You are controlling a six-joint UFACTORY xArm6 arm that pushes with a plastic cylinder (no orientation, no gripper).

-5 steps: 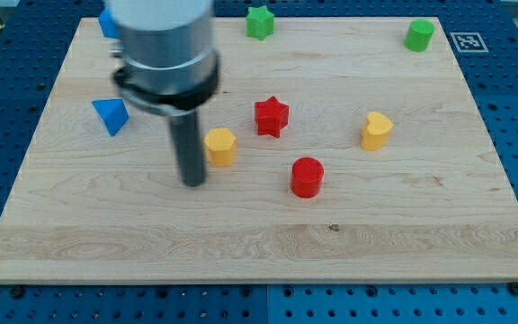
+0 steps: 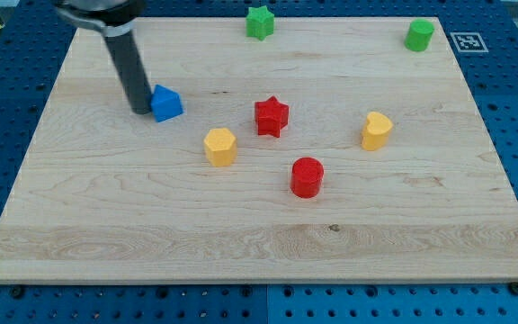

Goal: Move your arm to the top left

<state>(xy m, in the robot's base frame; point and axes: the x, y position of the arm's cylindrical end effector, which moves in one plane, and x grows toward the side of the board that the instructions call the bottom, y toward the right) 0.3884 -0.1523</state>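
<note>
My tip (image 2: pixel 140 111) rests on the wooden board (image 2: pixel 241 243) in its upper left part. It touches the left side of a blue block (image 2: pixel 166 103). The dark rod rises from the tip up and to the left, out of the view's top. The board's top left corner lies above and to the left of the tip, partly hidden by the arm.
A yellow hexagonal block (image 2: pixel 220 146) and a red star (image 2: pixel 272 116) sit near the middle. A red cylinder (image 2: pixel 307 176) lies below them, and a yellow block (image 2: pixel 377 130) is to the right. A green star (image 2: pixel 259 22) and a green cylinder (image 2: pixel 419 35) sit at the top edge.
The arm has moved up and left, from beside the yellow hexagonal block to beside a blue block. Only one blue block shows now, right of the tip; two showed before.
</note>
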